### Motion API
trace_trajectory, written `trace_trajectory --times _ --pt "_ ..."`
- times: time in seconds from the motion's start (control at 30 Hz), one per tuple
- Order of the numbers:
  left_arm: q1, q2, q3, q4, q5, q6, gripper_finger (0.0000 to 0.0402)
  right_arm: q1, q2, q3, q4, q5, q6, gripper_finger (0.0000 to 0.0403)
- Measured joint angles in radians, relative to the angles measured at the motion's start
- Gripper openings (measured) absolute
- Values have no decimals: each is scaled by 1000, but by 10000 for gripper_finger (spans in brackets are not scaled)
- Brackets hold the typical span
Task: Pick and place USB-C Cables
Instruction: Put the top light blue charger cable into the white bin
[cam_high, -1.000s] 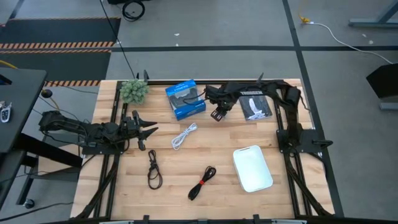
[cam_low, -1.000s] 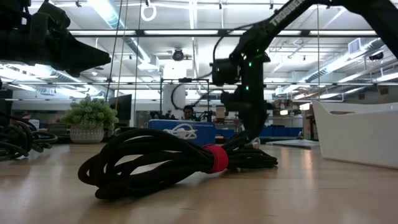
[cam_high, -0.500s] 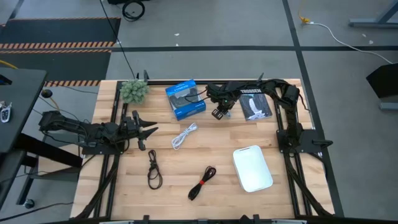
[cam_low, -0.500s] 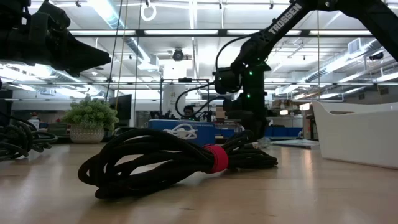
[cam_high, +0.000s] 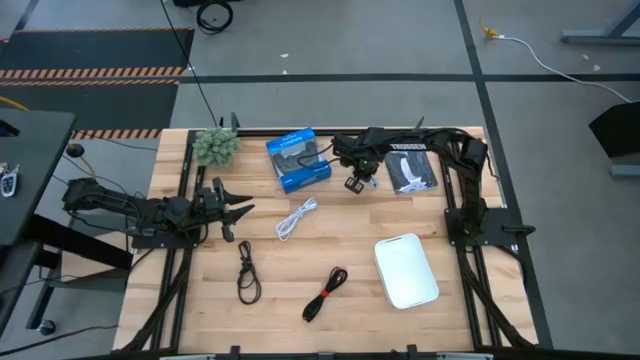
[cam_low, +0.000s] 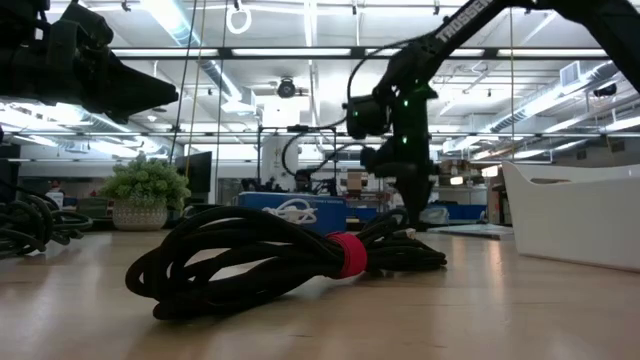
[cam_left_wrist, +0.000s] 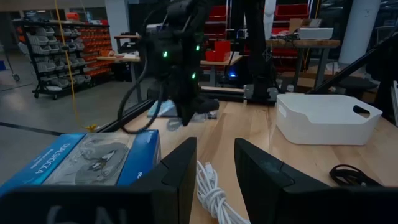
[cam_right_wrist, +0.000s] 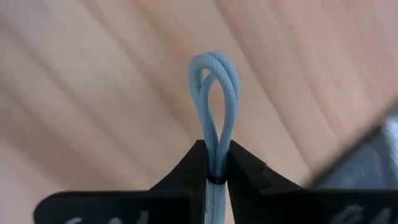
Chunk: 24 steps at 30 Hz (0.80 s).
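**Right gripper carrying the grey cable**

Right gripper (cam_high: 357, 183) pinched tight on the silvery-grey cable (cam_right_wrist: 214, 99), held off the table between the blue box (cam_high: 297, 159) and the black-and-white packet (cam_high: 411, 173). Grip sits on the loop's neck. Judgement: move smoothly toward the white bin (cam_high: 405, 269), release low. Left gripper (cam_high: 238, 209) parted, idle by the white cable (cam_high: 296, 217).

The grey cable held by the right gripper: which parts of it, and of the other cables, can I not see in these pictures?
- Grey cable: only its loop shows in the right wrist view; the right gripper covers the rest. Too small in the high view.
- White cable: partly behind the left gripper in the left wrist view.
- Dark loop cable: connectors too small in the high view.
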Motion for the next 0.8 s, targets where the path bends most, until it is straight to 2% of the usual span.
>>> trace_trajectory --times 0.17,0.37,0.6,0.8 --pt "0 0 0 0 0 0 117 38 -87 17 -80 -3 30 43" --pt "0 0 0 0 0 0 117 131 -227 18 -147 -71 123 43" --pt "0 0 0 0 0 0 117 301 -378 18 -245 -106 300 44" --pt "0 0 0 0 0 0 117 494 -474 -21 -284 -95 540 44"
